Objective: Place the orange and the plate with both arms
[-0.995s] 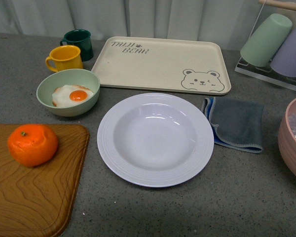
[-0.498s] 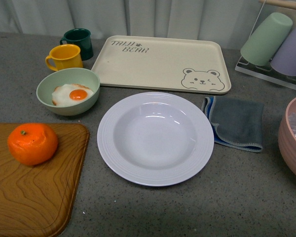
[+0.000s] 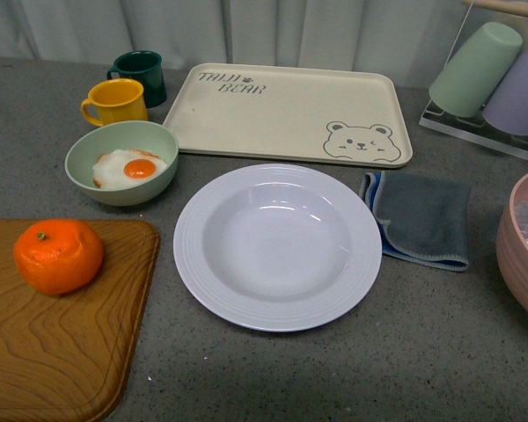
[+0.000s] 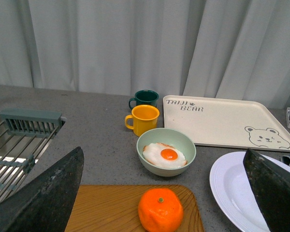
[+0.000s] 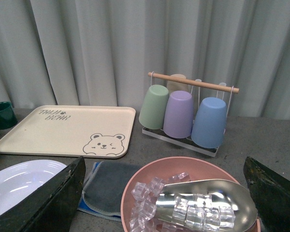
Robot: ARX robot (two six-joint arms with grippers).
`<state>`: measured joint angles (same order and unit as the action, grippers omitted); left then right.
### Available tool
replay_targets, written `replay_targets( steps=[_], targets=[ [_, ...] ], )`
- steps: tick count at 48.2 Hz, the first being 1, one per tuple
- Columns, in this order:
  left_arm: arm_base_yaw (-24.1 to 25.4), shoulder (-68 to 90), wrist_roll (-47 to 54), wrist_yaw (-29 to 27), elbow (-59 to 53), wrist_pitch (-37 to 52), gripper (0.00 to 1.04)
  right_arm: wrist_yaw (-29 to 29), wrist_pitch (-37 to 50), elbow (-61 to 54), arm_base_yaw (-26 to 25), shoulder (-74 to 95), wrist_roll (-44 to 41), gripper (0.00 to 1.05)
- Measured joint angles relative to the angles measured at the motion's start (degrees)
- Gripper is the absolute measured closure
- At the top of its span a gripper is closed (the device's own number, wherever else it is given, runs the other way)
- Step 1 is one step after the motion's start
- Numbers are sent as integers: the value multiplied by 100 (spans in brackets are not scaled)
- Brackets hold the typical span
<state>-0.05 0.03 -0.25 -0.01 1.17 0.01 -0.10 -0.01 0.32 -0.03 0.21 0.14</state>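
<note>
Nothing has shifted since the earlier frames: left gripper (image 4: 163,152) and right gripper (image 5: 164,159), each seen only from its own wrist camera, stand with fingers spread wide and grasp nothing. Plate (image 3: 194,255), white with a ribbed rim, lies flat on the grey counter (image 3: 405,352); orange (image 3: 58,256) sits to the plate's left on a wooden board (image 3: 62,352), apart from the plate. Green bowl (image 3: 84,176) with a fried egg stands behind-left of the plate, beige bear tray (image 3: 282,114) behind it, grey cloth (image 3: 422,218) just beside its right edge, pink bowl (image 3: 521,255) further right.
</note>
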Motion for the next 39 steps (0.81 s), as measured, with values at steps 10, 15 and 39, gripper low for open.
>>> replay_targets(
  steps=[10, 15, 39],
  targets=[
    [0, 0, 0, 0, 0, 0, 7, 0, 0, 0, 0, 0, 0, 9],
    [0, 0, 0, 0, 0, 0, 7, 0, 0, 0, 0, 0, 0, 9],
    [0, 0, 0, 0, 0, 0, 7, 0, 0, 0, 0, 0, -2, 9]
  ],
)
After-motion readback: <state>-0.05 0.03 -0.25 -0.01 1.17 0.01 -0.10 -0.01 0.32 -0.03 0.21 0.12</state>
